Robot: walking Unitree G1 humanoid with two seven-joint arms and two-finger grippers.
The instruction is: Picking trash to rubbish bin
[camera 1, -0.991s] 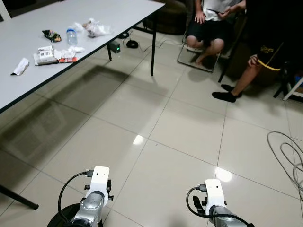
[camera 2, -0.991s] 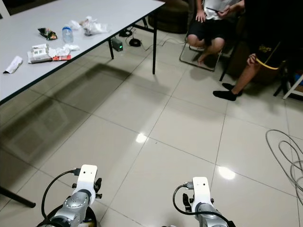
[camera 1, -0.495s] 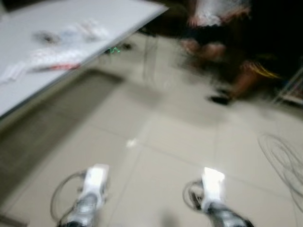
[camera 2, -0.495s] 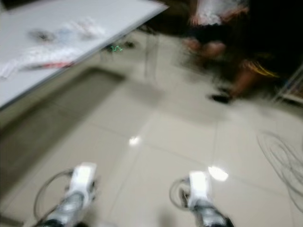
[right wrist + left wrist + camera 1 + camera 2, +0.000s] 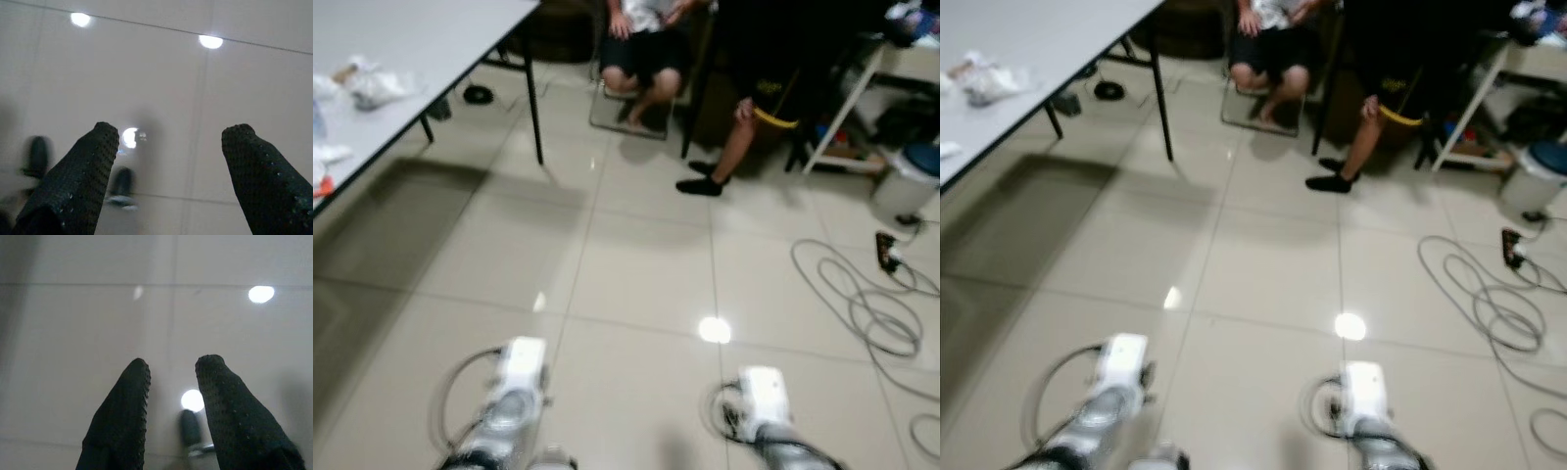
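The crumpled plastic trash (image 5: 374,84) lies on the table (image 5: 406,34), probably light and soft; pinch a bunched fold. Left claw (image 5: 171,369) slightly parted, right claw (image 5: 168,134) wide, both empty.

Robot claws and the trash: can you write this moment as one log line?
left claw open, empty, over floor | right claw open, empty, over floor | trash on table | bin far right

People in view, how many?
2. One sits on a chair past the table's far corner; another sits to that one's right, one leg stretched out. Both are cut off at the top edge.
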